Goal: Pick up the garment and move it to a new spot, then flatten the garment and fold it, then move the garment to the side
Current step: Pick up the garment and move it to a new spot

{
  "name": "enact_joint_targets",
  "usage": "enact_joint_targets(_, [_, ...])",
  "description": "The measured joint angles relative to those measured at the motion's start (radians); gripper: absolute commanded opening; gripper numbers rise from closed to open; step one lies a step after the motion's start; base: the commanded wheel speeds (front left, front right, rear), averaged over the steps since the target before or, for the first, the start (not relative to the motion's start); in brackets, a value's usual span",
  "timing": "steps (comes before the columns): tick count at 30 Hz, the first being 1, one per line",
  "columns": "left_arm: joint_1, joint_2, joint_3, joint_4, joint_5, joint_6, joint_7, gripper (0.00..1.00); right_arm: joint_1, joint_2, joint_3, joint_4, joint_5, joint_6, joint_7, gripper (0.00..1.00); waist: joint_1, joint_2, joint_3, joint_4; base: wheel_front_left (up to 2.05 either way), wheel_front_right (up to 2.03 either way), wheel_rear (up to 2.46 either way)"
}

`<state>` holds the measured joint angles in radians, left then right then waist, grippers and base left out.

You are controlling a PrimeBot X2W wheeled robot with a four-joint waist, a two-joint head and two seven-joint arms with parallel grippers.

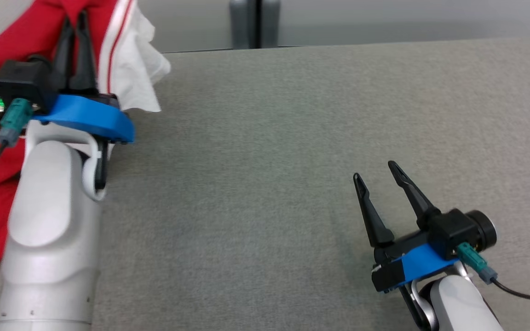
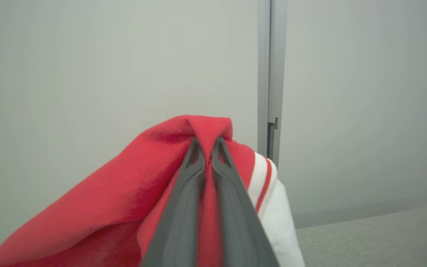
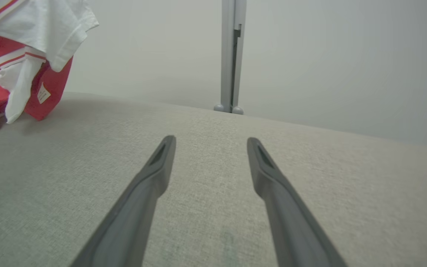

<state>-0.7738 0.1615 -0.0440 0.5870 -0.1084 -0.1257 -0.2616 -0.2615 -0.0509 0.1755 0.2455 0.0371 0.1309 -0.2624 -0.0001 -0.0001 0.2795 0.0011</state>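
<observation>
The garment [image 1: 12, 50] is red with a white part and red-and-white stripes. It hangs lifted at the far left of the grey table, its lower part still on the surface. My left gripper [image 1: 75, 20] is shut on a fold of its red cloth. In the left wrist view the garment [image 2: 124, 196] drapes over both fingers, pinched at my left gripper [image 2: 208, 142]. My right gripper [image 1: 375, 170] stands open low over the table at the right, nothing between its fingers. The right wrist view has the garment [image 3: 35, 40] hanging at the upper left, far from my right gripper [image 3: 209, 142].
The grey fabric table [image 1: 292, 161] stretches wide between the two arms. A pale wall with a grey vertical post [image 1: 253, 23] stands behind the table's far edge. The same post [image 3: 231, 55] rises at the back in the right wrist view.
</observation>
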Motion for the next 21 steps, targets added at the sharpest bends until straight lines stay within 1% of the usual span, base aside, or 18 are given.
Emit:
enact_joint_targets(5, [0.039,-0.062,-0.107,-0.032,-0.039,-0.004,0.0,0.0,0.006,0.0,0.006,-0.002,0.019,0.0,0.0,1.0,0.0001,0.0,0.001,-0.108,0.0,0.0,0.0])
enact_joint_targets(11, [0.064,-0.102,-0.245,-0.035,-0.096,-0.004,0.0,0.0,0.009,0.0,0.007,-0.005,0.039,0.0,0.0,1.0,0.0001,0.0001,0.0,-0.227,0.0,0.0,0.0])
enact_joint_targets(13, [0.068,-0.108,-0.291,-0.036,-0.119,-0.004,0.0,0.0,0.01,0.0,0.005,-0.007,0.046,0.0,0.0,1.0,0.0001,0.0,-0.003,-0.261,0.0,0.0,0.0])
enact_joint_targets(15, [0.075,-0.109,-0.339,-0.042,-0.147,-0.004,0.0,0.0,0.015,0.001,0.005,-0.008,0.049,0.0,0.0,1.0,0.0002,0.0,-0.008,-0.287,0.0,0.0,0.0])
enact_joint_targets(17, [0.094,-0.11,-0.396,-0.071,-0.202,-0.001,0.0,0.0,0.022,0.0,0.007,-0.007,0.053,0.0,0.0,1.0,0.0001,0.0,-0.015,-0.308,0.0,0.0,0.0])
enact_joint_targets(20, [0.141,-0.114,-0.466,-0.096,-0.245,0.034,0.0,0.0,0.03,0.0,0.003,-0.008,0.056,0.0,0.0,1.0,0.0,-0.0001,-0.028,-0.322,0.0,0.0,0.0])
enact_joint_targets(21, [0.157,-0.114,-0.48,-0.095,-0.245,0.046,0.0,0.43,0.033,0.0,-0.001,-0.008,0.056,0.0,0.0,1.0,0.0,0.0,-0.031,-0.319,0.0,0.0,0.0])
